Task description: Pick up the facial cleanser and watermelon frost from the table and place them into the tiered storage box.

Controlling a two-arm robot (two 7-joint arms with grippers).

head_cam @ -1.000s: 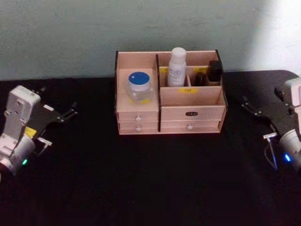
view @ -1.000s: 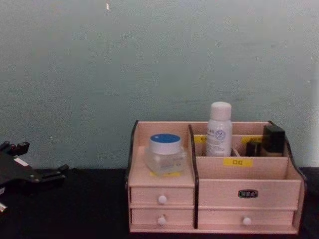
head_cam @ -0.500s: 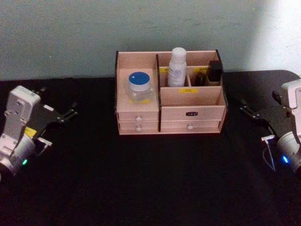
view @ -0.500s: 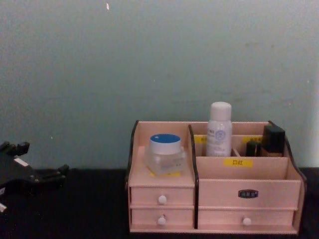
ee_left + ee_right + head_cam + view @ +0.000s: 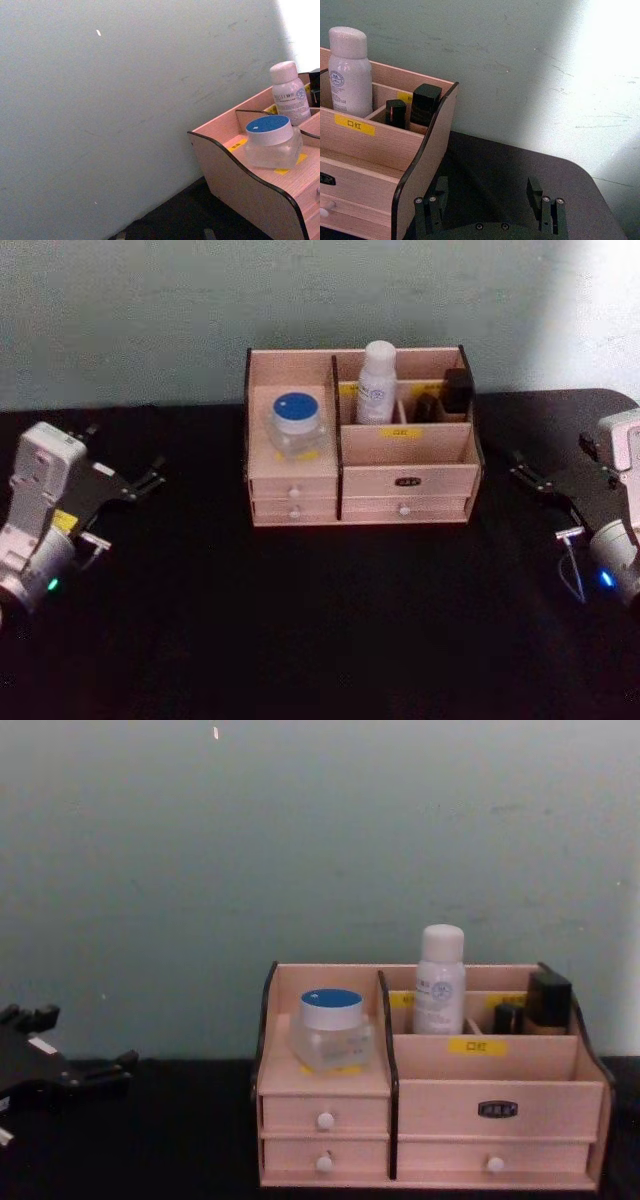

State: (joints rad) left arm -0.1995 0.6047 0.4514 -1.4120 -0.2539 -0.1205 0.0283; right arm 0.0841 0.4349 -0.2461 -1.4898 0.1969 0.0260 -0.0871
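Observation:
The tiered storage box (image 5: 400, 480) (image 5: 500, 1085) (image 5: 240, 175) (image 5: 370, 145) stands at the back middle of the black table. A white bottle (image 5: 377, 380) (image 5: 439, 980) (image 5: 290, 95) (image 5: 349, 72) stands upright in a rear compartment. In the left compartment sits a clear jar with a blue lid (image 5: 295, 425) (image 5: 332, 1028) (image 5: 272, 142). I cannot tell which of them is the facial cleanser and which the watermelon frost. My left gripper (image 5: 125, 510) (image 5: 70, 1065) hovers open and empty far left of the box. My right gripper (image 5: 545, 500) (image 5: 490, 202) is open and empty to the box's right.
Two small black containers (image 5: 457, 390) (image 5: 547, 1002) (image 5: 425, 104) fill the box's rear right compartment. A pale green wall rises right behind the box. The black table (image 5: 320, 620) spreads wide in front of the box and ends in a rounded corner at the far right.
My right gripper has stayed about where it was. The left gripper and the items in the box have stayed put.

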